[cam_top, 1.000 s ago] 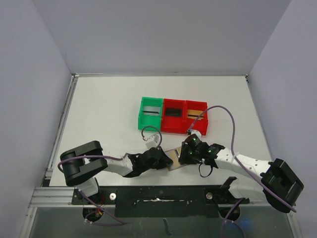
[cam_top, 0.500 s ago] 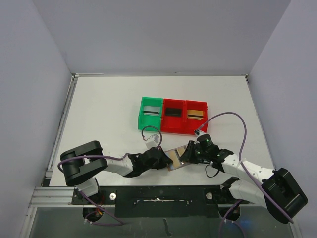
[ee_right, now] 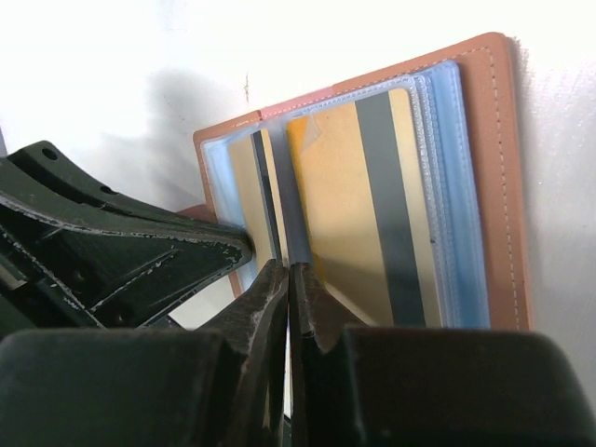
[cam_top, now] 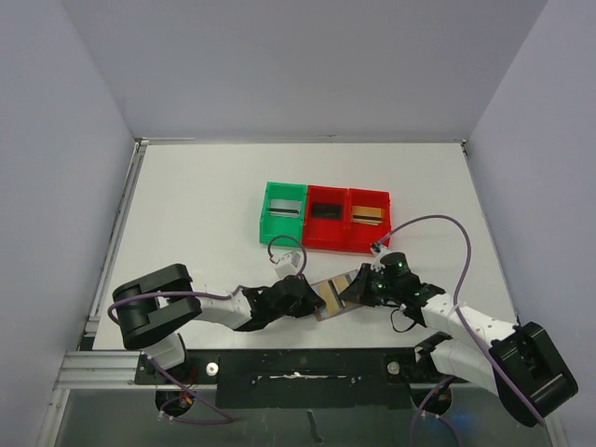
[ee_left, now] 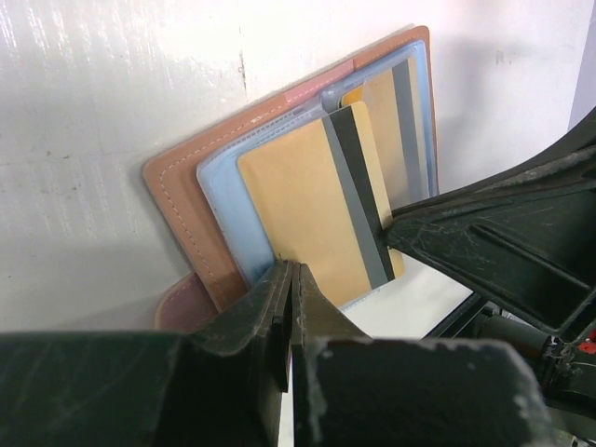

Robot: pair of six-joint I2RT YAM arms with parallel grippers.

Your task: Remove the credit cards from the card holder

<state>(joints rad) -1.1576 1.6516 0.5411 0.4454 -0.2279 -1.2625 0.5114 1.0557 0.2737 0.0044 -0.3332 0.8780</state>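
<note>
White table top (cam_top: 196, 214) is seen, shut in by pale grey-purple walls (cam_top: 298, 65) at the back and on both sides. Near its front edge the left gripper (ee_left: 291, 279) is squeezed fully closed, with its tips set against the near edge of the card holder (ee_left: 177, 205). Whether anything thin is pinched there cannot be told. The right gripper (ee_right: 289, 279) is squeezed closed too, with its tips placed at the near edge by the holder's fold, and it grips the edge of a gold card. The card holder is laid open and flat on the table between the two grippers, brown leather outside and light blue sleeves inside. One gold card (ee_right: 345, 205) with a dark stripe is tucked in one half, and a second gold card (ee_right: 242, 186) in the other. Further back, a green bin (cam_top: 264, 223), a red bin (cam_top: 324, 240) and a second red bin (cam_top: 370, 244) are set in a touching row. A grey card (cam_top: 286, 212), a black card (cam_top: 326, 211) and a third gold card (cam_top: 368, 215) are seen inside them, in that order.
</note>
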